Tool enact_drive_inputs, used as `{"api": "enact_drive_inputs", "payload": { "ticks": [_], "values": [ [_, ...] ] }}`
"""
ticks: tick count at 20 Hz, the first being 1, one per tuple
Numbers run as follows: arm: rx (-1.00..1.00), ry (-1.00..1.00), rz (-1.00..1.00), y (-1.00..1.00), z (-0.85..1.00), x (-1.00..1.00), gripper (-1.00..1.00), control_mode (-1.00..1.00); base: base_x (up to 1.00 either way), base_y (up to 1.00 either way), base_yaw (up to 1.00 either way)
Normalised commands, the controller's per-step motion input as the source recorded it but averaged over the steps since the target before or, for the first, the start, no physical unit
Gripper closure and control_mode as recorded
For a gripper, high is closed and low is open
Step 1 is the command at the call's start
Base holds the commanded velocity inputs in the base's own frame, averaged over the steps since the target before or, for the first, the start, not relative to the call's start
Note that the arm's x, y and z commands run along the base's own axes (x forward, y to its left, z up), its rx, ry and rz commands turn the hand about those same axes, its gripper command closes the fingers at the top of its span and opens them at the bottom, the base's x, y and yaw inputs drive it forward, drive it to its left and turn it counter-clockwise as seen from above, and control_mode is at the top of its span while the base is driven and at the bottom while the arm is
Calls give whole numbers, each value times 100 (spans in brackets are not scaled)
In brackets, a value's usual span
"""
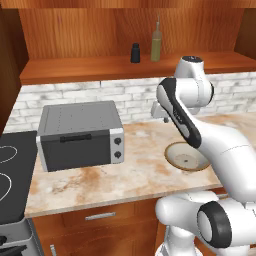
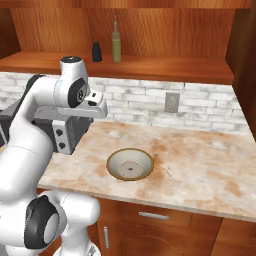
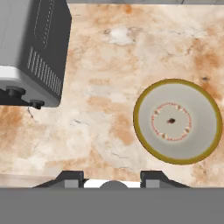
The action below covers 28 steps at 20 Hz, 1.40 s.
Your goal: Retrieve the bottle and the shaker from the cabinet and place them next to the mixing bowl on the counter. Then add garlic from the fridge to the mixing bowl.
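Two jaws open, empty, above the counter (image 3: 109, 127).

A: What's on the cabinet (image 2: 150, 30) shelf?
B: Shaker (image 2: 96, 52) and bottle (image 2: 116, 44), upright, just beside each other, shaker on the left, both near the back panel.

A: And the worktop (image 2: 200, 165)?
B: Mixing bowl (image 2: 130, 164) sits near the front edge, nothing in it (speckled inside, dark dot at centre). Toaster oven (image 2: 67, 132) to its left, mostly behind the arm.

A: Arm?
B: Elbow raised left of frame, hand (image 2: 92, 107) level above the worktop, left of the bowl, well below the shelf. Can't make out the fingers from here.
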Motion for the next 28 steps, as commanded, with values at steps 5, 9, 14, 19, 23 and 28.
{"api": "enact_drive_inputs", "payload": {
  "ticks": [5, 9, 14, 19, 23, 28],
  "values": [
    [0, -12, -1, 2, 0, -25, -100, -100, 0, 0, 0],
    [0, -36, -4, -3, 14, -17, -100, -100, 0, 0, 0],
    [1, -36, -17, -13, 36, -26, -100, -100, 0, 0, 0],
    [0, -28, -4, -7, 66, -7, -100, -100, 0, 0, 0],
    [-5, -15, 1, -4, 41, -13, -100, -100, 0, 0, 0],
    [-6, -14, 6, -2, 42, -3, -100, -100, 0, 0, 0]
  ]
}}
